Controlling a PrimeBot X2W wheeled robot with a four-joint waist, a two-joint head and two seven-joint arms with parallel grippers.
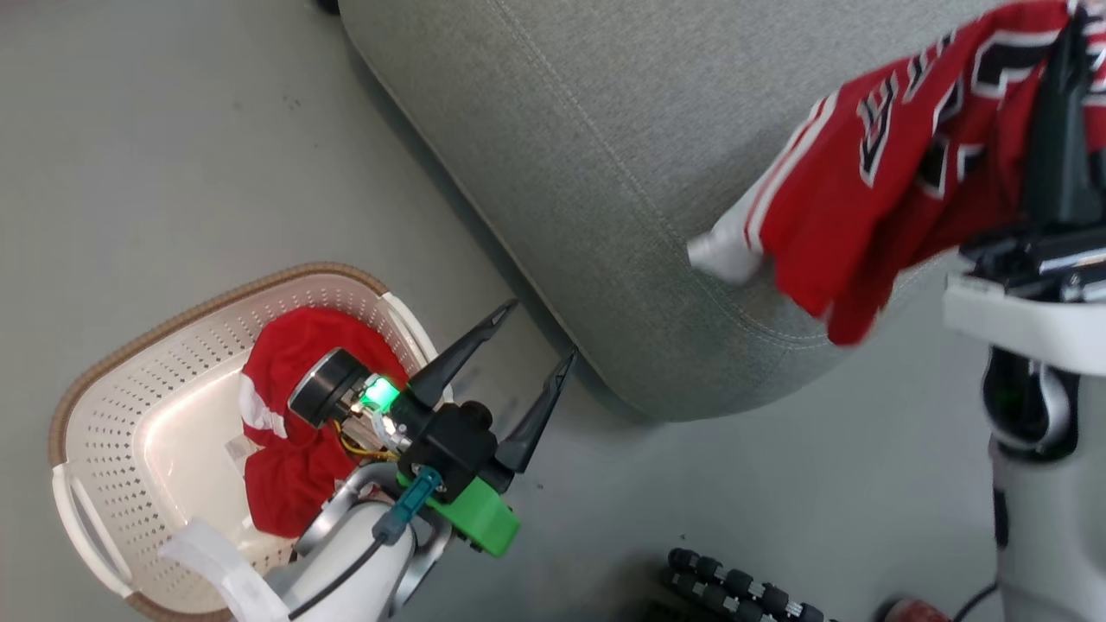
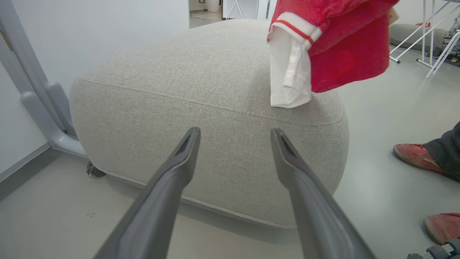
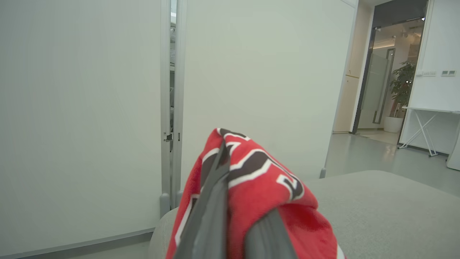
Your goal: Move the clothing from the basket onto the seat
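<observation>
Here, at the left, the basket [image 1: 104, 406] sits on the floor [image 1: 173, 130]. It is white with perforated sides and a brown rim. Red shorts [image 1: 289, 475] with white trim lie crumpled in its right half, partly hidden by the left wrist.

To the right, the seat [image 1: 605, 173] is a big light-grey cushion with rounded edges and a stitched seam. Above its near right corner hangs the jersey [image 1: 890, 173], red with white trim and black-and-white lettering. A white edge droops down to the seam, though whether it touches the fabric is hard to tell.

The floor is smooth and grey. Plain white wall panels [image 3: 72, 108] stand behind the seat. At the far right a corridor opens, with a potted plant [image 3: 400, 82] and a white folding table [image 3: 427, 118]. A person's red shoes [image 2: 413, 158] stand on the floor right of the seat.

The left arm reaches over the basket's right side. The left end effector [image 1: 540, 328] is spread wide and empty, its fingers pointing at the seat's near side without touching it. The right end effector [image 1: 1071, 34] is clamped tight on a bunch of the jersey, holding it above the cushion with its fingers pointing toward the far wall.
</observation>
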